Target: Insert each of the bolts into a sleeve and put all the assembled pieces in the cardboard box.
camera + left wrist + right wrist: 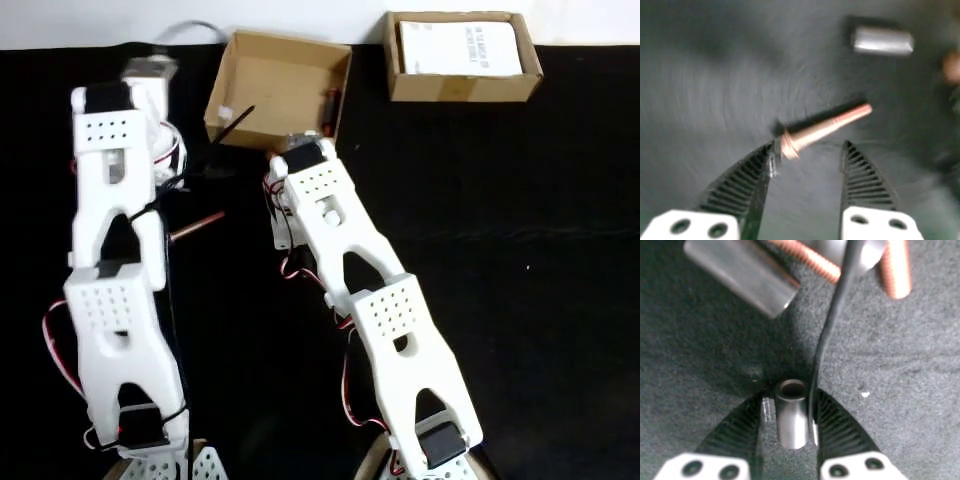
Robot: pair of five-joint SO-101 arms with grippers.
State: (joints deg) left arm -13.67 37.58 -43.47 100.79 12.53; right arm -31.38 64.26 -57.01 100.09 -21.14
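Two arms [115, 300] are seen over a black table [520, 300], near the cardboard box [278, 90]. A bolt [825, 126] is laid flat just beyond the spread left gripper [810, 149], head at one tip, shank pointing away. A sleeve [791, 422] is clamped lengthwise in the right gripper [791, 399], bore facing outward.

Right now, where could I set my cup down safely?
The bare mat right of the right arm, near the paper-filled box, is free. Between the arms it is crowded: a bolt lies there, with the open box beyond.
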